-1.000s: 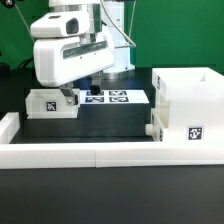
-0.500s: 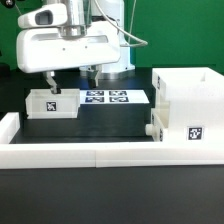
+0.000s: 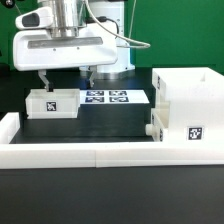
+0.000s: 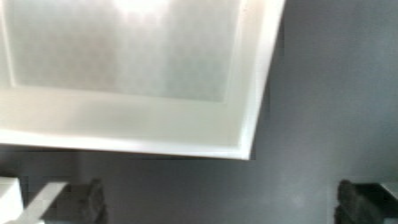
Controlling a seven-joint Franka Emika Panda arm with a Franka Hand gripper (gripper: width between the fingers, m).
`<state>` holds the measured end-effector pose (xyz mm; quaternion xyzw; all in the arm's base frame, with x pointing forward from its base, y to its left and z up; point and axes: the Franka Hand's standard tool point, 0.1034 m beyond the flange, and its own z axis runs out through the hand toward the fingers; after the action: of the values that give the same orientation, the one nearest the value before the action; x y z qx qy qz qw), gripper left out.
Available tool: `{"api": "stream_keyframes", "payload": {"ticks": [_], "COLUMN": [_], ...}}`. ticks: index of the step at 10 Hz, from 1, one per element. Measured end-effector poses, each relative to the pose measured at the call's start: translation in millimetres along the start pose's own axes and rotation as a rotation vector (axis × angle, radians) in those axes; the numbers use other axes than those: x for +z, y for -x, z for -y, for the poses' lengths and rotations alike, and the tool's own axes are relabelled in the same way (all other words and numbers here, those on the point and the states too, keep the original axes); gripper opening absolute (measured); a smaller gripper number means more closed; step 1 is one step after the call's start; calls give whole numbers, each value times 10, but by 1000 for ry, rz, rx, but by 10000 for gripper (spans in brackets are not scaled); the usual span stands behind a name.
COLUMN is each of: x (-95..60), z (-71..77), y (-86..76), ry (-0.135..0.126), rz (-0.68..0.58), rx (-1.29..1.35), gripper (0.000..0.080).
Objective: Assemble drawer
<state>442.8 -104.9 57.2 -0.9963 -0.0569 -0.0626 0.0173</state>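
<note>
My gripper (image 3: pixel 66 78) hangs with its jaws spread wide and nothing between them. In the wrist view both fingertips (image 4: pixel 71 195) frame only dark table (image 4: pixel 302 120).

Just under my hand, a touch off to one side, sits the small open-top tray (image 3: pixel 52 103). It rests flat with its tag facing the exterior camera. The wrist view shows a corner and the pale floor of it, but it lies ahead of my finger line, not inside it, so I'm above it and apart from it.

I judge it light, stiff, thin-walled plastic. The faces are smooth and probably slick, so a shallow pinch could let it swivel or slide out. My pick is one wall, near the middle of its length, one finger inside and one outside, seated deep. I cannot tell whether my spread clears the whole body, so I don't count on that.

Beyond the tray lies the marker board (image 3: pixel 108 97), flat and fixed. Well past it stands the tall box casing (image 3: pixel 185 100), where I'd guess this tray of the drawer belongs. Its thin walls won't like being rammed in crooked.

A small white nub shows at the casing's lower edge, too small to name. The low border rail (image 3: pixel 100 152) closes the near side.
</note>
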Motion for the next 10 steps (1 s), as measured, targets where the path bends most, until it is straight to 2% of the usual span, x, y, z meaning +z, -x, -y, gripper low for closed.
{"api": "stream_keyframes", "payload": {"ticks": [3, 5, 8, 10], "x": [6, 57, 166, 311], "z": [11, 85, 165, 179], "y": [8, 169, 480, 591], "ry": [-4, -5, 21, 33], "rz": [0, 21, 10, 4], "rx": [123, 129, 118, 116], "gripper": [649, 649, 649, 649]}}
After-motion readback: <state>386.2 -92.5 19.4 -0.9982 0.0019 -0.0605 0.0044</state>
